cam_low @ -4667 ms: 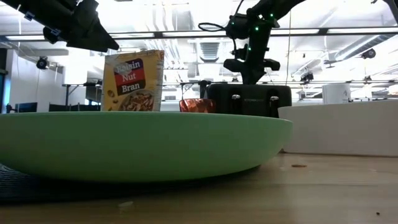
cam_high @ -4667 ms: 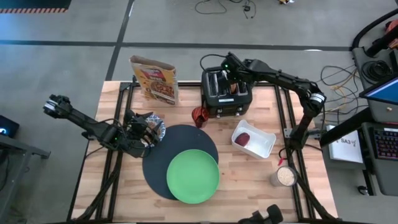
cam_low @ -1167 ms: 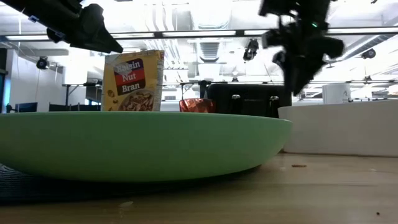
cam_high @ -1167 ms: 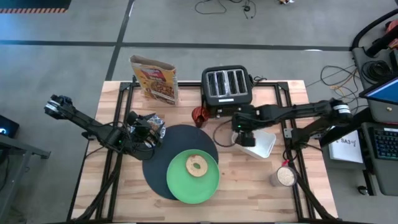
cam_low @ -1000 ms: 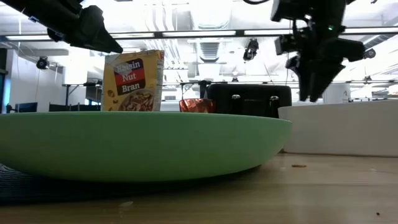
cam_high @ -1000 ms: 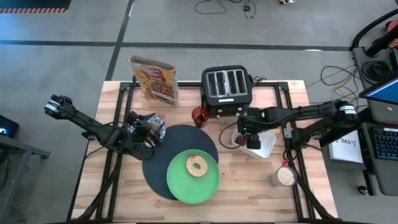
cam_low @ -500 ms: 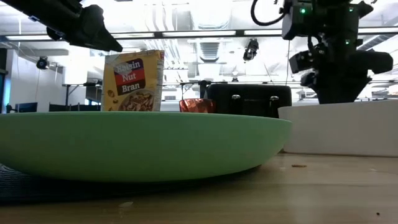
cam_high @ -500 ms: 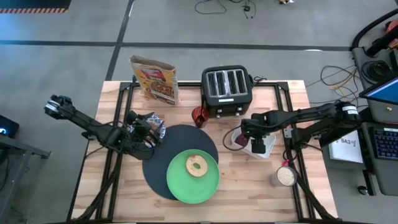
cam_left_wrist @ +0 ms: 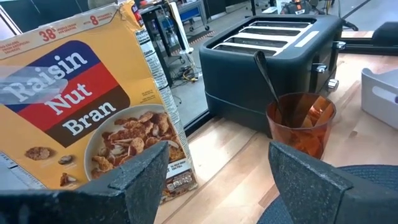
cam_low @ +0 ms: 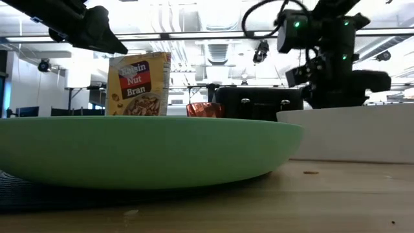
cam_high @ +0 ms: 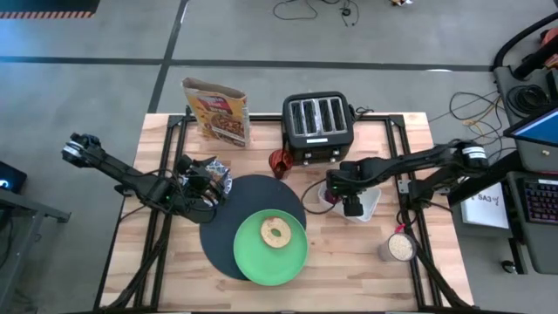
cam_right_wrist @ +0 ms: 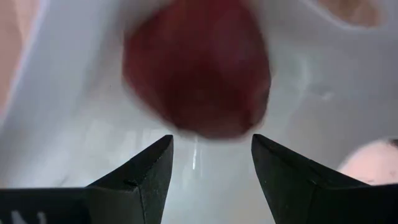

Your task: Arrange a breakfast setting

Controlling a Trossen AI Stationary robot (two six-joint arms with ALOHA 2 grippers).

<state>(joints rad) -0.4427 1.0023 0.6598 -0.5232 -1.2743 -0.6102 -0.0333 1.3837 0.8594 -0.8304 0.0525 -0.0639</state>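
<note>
The lime-green plate (cam_high: 270, 253) lies on the black mat (cam_high: 228, 218) with the tan bagel (cam_high: 276, 233) on it. The dark-red lump (cam_right_wrist: 199, 68) lies in the white tray (cam_high: 372, 205). My right gripper (cam_high: 346, 202) is open and low inside the tray, with the lump just ahead of its fingertips (cam_right_wrist: 211, 140). My left gripper (cam_high: 202, 185) is open beside the blue-and-white bowl (cam_high: 221, 179), raised above the table (cam_low: 97, 32), with nothing between its fingers (cam_left_wrist: 214, 155). The dark spoon (cam_left_wrist: 264, 74) stands in an orange cup (cam_left_wrist: 301, 124). My right gripper reaches down into the tray from above, its fingers (cam_right_wrist: 140, 168) standing to either side just short of the lump. I cannot tell whether they touch the tray's floor or the lump.
The black toaster (cam_high: 318, 125) stands at the far edge behind the cup. A Raisin Nut Bran box (cam_high: 216, 112) stands at the far left. A small jar (cam_high: 399, 248) sits near the right front. Bare wood lies along the near edge.
My right gripper has come down into the tray from above the toaster, and has opened. The white tray has slid slightly toward the table's left.
</note>
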